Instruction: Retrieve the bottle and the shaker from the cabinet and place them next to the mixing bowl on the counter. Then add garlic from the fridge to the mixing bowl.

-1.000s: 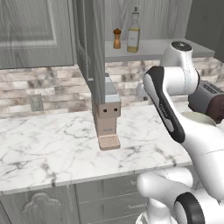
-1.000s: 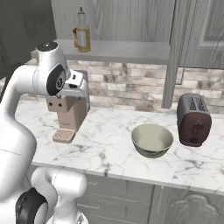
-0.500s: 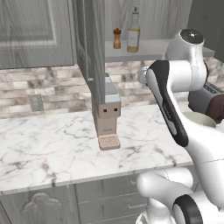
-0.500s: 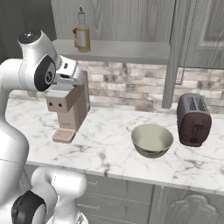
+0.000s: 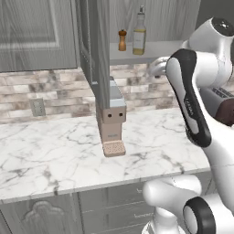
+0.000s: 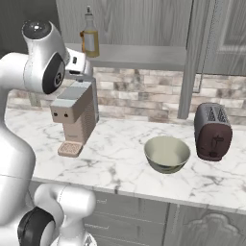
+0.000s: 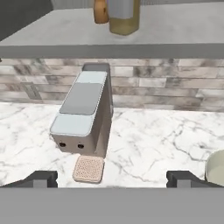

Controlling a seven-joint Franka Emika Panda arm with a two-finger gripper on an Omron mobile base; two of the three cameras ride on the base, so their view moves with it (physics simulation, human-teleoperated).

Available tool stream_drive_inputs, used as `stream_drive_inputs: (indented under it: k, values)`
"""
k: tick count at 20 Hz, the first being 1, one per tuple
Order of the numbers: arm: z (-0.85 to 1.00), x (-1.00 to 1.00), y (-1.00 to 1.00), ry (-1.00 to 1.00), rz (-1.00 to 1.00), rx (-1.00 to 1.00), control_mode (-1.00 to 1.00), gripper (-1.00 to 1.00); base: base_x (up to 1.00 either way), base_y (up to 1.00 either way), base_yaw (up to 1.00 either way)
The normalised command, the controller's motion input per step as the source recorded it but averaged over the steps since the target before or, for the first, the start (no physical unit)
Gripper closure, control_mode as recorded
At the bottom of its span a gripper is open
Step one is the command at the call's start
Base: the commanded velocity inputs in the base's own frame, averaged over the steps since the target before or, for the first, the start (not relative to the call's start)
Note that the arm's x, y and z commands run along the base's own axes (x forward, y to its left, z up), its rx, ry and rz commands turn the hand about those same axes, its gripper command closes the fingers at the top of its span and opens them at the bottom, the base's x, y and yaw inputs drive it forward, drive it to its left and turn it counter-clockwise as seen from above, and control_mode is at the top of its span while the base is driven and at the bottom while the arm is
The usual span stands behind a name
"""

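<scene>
Nothing is moved yet: the tall clear glass bottle (image 5: pixel 139 33) and small brown wooden shaker (image 5: pixel 122 40) stand on the grey cabinet shelf (image 5: pixel 151 49) at upper centre, the pale olive-green mixing bowl (image 6: pixel 167 153) sits empty on the marble tabletop (image 6: pixel 120 161), and the fingers (image 7: pixel 42 178) are spread wide, holding nothing.

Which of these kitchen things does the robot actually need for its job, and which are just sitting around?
Needed:
bottle
shaker
cabinet shelf holding both
mixing bowl on the counter
open claw

Just there:
coffee machine
toaster
wall outlet

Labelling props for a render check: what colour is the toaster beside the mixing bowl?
Dark maroon-brown sides with a grey slotted top; the toaster shows best in the right base view, right of the mixing bowl.
</scene>
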Motion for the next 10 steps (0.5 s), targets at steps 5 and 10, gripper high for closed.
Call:
stream_drive_inputs:
  k: [5,10]
  values:
    - [0.45,0.07,-0.02,-0.17,0.13,-0.01,-1.00,-1.00,0.00,0.00,0.00]
    - [0.24,0.07,0.05,-0.16,0.01,0.00,-1.00,-1.00,0.00,0.00,0.00]
